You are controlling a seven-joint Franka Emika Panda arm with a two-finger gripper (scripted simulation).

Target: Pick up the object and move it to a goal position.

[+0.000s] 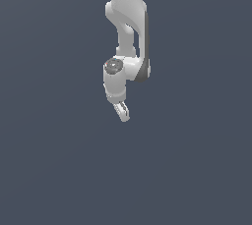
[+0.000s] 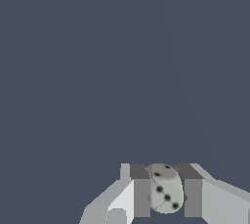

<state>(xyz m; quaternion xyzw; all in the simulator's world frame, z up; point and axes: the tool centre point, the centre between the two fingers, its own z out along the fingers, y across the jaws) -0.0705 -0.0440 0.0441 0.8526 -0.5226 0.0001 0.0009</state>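
Note:
In the wrist view a small pale grey-white die [image 2: 165, 189] with black dots sits clamped between my two grey finger pads [image 2: 141, 196]. My gripper [image 2: 166, 191] is shut on it. In the exterior view the white arm hangs down from the top and the gripper [image 1: 122, 112] points downward, lifted above the flat dark grey floor. The die is hidden behind the fingers in that view. No goal marker shows in either view.
The floor [image 1: 59, 170] is a plain dark blue-grey surface all round the arm. No other objects, containers or edges show in either view.

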